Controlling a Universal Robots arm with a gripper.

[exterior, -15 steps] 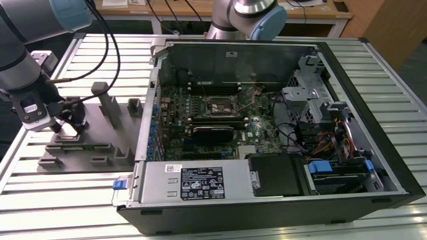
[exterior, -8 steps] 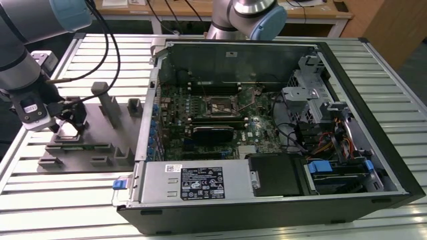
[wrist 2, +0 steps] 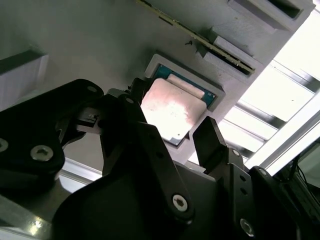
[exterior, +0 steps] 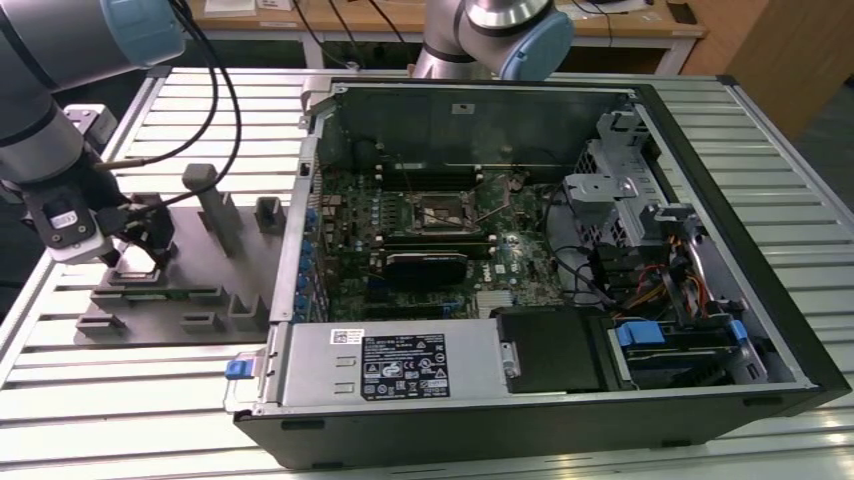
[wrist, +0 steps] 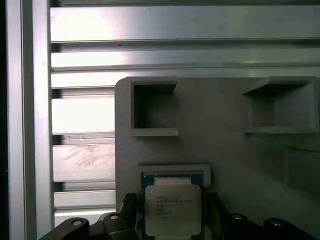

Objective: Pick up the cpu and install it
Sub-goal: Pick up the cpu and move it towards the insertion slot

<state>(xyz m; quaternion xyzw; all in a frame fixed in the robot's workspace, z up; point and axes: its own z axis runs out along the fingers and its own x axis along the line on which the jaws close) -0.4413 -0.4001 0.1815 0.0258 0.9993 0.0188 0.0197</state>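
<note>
First wrist view: tool [wrist: 170, 216] straddles the cpu [wrist: 172, 206], its lettering unreadable.

A silver slatted aluminium table [exterior: 134, 400] carries two things. Towards the exterior view's left lies a flat grey plastic fixture tray [exterior: 200, 265] with raised posts and square pockets. Just beside it, on the exterior view's right, a large black desktop computer case [exterior: 534, 435] lies on its side, its open face turned upward, covering most of the slats.
</note>
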